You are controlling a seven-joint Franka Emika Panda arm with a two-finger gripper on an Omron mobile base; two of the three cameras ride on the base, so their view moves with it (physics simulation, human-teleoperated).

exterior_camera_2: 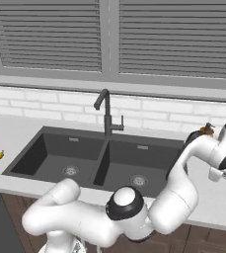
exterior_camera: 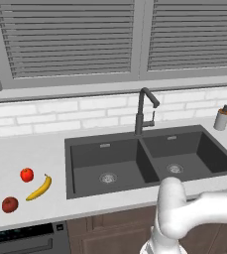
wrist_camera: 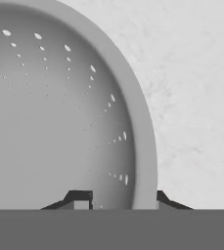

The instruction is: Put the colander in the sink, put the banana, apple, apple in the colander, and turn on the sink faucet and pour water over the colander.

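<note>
jaws: open, straddling the rim of the colander (wrist_camera: 59, 112), one dark tip inside the bowl, the other outside the wall, the rim between them; gripper (wrist_camera: 124, 199) seen in the hand view
colander: shiny perforated metal bowl, seen from above in the hand view, standing on the pale speckled table (wrist_camera: 196, 97); the bowl's inside holds nothing
arm: in the right base view it bends from the lower left out to the right, the hand end low over the table right of the sink (exterior_camera_2: 104, 158)
table front edge, left part: darker brownish-red apple (exterior_camera: 10, 204) nearest the front edge, left of the sink
banana: (exterior_camera: 39, 188) yellow, curved, lying flat on the table between the two apples and slightly to their right, apart from both
red apple: bright red apple (exterior_camera: 27, 174) just behind the banana, further from the front edge
sink: dark double basin set in the middle of the table, a round silver drain in each basin, both basins bare and dry
sink faucet: (exterior_camera: 143, 111) black gooseneck at the back rim of the sink, above the divider, spout pointing forward over the divider
soap pump bottle: (exterior_camera: 222, 117) grey-white, on the table at the sink's back right corner
back: white tile wall, then a window with closed grey blinds
</note>
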